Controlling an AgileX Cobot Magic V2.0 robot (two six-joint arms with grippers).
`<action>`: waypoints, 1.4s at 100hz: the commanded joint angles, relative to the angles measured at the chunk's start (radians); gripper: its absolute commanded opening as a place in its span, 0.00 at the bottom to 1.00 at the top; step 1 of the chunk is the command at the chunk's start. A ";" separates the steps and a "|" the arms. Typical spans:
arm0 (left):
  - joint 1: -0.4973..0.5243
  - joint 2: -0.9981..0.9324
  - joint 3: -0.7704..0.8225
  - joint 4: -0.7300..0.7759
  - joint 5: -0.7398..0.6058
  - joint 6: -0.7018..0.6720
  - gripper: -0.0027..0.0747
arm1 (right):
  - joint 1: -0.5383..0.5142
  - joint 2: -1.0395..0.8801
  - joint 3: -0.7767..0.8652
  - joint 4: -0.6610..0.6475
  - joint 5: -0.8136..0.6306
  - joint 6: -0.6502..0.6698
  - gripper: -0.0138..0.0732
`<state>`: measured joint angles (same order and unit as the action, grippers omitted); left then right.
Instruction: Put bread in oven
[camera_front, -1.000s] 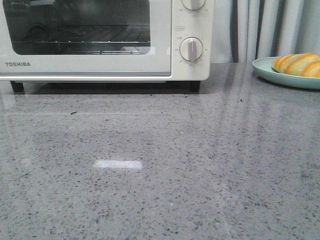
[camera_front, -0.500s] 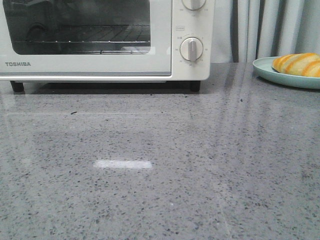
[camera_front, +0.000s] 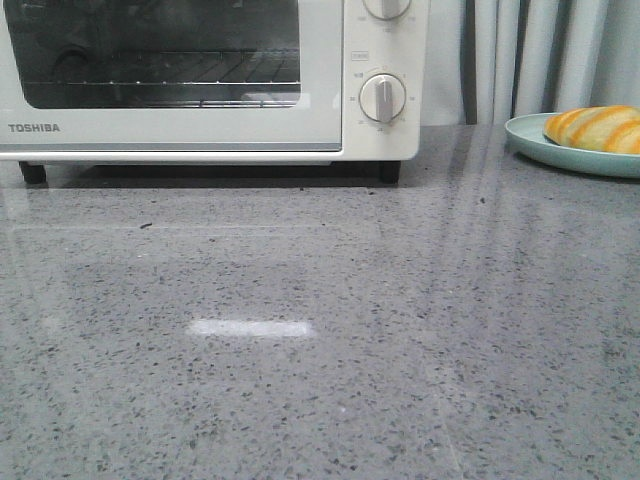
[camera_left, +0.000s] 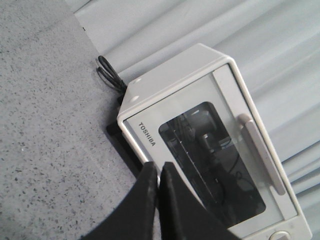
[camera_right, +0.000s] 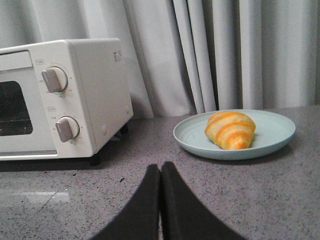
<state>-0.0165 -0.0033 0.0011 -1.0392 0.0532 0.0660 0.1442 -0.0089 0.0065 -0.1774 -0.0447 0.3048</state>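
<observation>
At the upper left of the front view stands the white oven (camera_front: 215, 80), its glass door closed with the wire rack (camera_front: 200, 70) visible behind the pane and a round dial (camera_front: 383, 98) on its side panel. The grey speckled table (camera_front: 320, 330) fills the middle and lower frame, with pale curtains (camera_front: 530, 55) behind at the upper right. At the far right edge the bread (camera_front: 598, 128) lies on a teal plate (camera_front: 540, 145), well apart from the oven. In the left wrist view the left gripper (camera_left: 159, 172) has its dark fingers pressed together on nothing, in front of the oven door. In the right wrist view the right gripper (camera_right: 160, 175) is likewise clenched and empty, short of the plate.
</observation>
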 joint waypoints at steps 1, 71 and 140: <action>-0.001 -0.030 0.005 -0.018 -0.038 -0.006 0.01 | -0.005 -0.019 -0.061 0.072 -0.054 0.004 0.08; -0.261 0.796 -0.846 -0.107 0.250 1.108 0.01 | 0.173 0.524 -0.452 0.073 0.150 -0.053 0.08; -0.325 1.297 -1.065 -0.106 0.118 1.108 0.01 | 0.182 0.523 -0.452 0.068 0.145 -0.053 0.08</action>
<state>-0.3317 1.3026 -1.0282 -1.1248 0.1965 1.1723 0.3258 0.5046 -0.4065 -0.0959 0.1865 0.2641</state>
